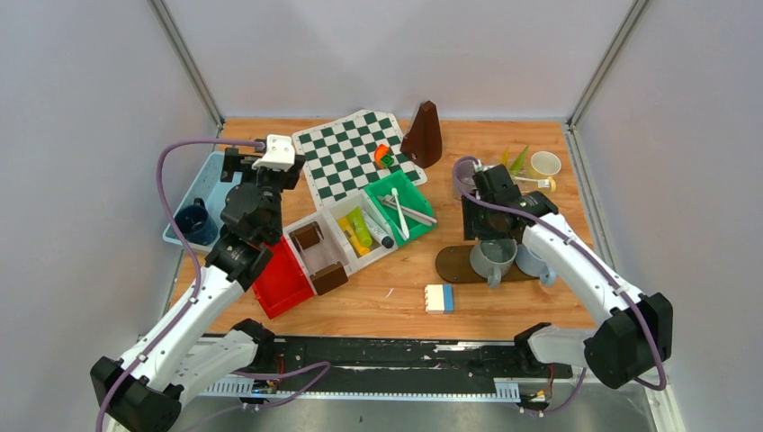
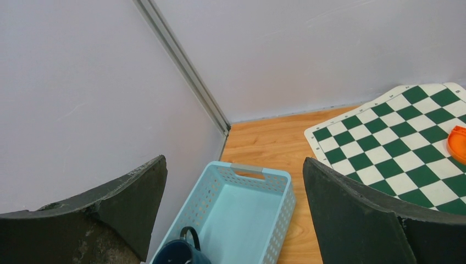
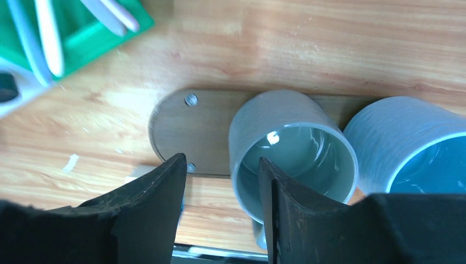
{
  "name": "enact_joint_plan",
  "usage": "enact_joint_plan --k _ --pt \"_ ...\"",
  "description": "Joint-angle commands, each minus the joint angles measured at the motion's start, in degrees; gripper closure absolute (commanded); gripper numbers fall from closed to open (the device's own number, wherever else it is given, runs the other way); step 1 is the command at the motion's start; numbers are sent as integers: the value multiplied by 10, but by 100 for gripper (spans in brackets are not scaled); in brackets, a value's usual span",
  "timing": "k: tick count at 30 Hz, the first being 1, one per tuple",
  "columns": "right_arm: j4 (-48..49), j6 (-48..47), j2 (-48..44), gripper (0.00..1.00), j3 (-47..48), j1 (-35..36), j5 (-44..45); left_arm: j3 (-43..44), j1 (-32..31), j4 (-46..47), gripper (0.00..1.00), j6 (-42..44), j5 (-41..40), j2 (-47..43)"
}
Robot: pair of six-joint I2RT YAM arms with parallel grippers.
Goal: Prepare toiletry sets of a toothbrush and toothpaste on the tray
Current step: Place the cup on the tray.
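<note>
We found the grey-green mug (image 1: pixel 493 256) (image 3: pixel 291 143) standing upright and empty on the brown oval tray (image 1: pixel 454 264) (image 3: pixel 187 126), with the light blue mug (image 1: pixel 535 261) (image 3: pixel 406 143) just beside it at the tray's right end. Whether the two touched, we could not tell. The right pincer (image 3: pixel 221 159) hung over the tray's left half, its fingers spread and gripping nothing. The grey-green mug's side wall showed in the gap, close against the right finger.

The left pincer (image 2: pixel 233 159) was well to the left of the tray. It was likewise spread and empty, above a light blue basket (image 1: pixel 209 175) (image 2: pixel 280 209) that held the dark blue mug (image 1: pixel 193 220) (image 2: pixel 181 253).

The whitish toothbrushes (image 1: pixel 400 216) (image 3: pixel 44 33) lay in a green bin (image 1: pixel 409 193) on the surface, just behind the tray and to its left. Farther left of the tray, a white bin (image 1: pixel 355 207) held the yellow tube (image 1: pixel 349 236) and the green tube (image 1: pixel 362 223). The pale yellow mug (image 1: pixel 544 163) stood behind the tray — well apart from it, near the back wall.
</note>
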Motion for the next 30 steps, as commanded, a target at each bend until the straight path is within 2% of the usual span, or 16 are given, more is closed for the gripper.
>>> enact_joint_plan --k 1,4,7,12,22,27,30 --pt "-43 138 32 47 73 1 40 2 3 25 0 6 5 -9" --pt "-81 220 63 48 94 1 61 2 3 25 0 7 6 -9" --pt "-93 273 79 51 94 1 59 2 3 25 0 7 5 -10" --pt "-102 336 82 52 75 1 84 1 3 27 0 11 5 -12" --pt "-83 338 96 67 52 1 122 -1 4 28 0 12 9 -16" --pt "-78 324 94 81 47 1 124 -2 4 28 0 15 10 -15" --pt "-80 312 83 86 48 1 121 -2 5 29 0 15 11 -15"
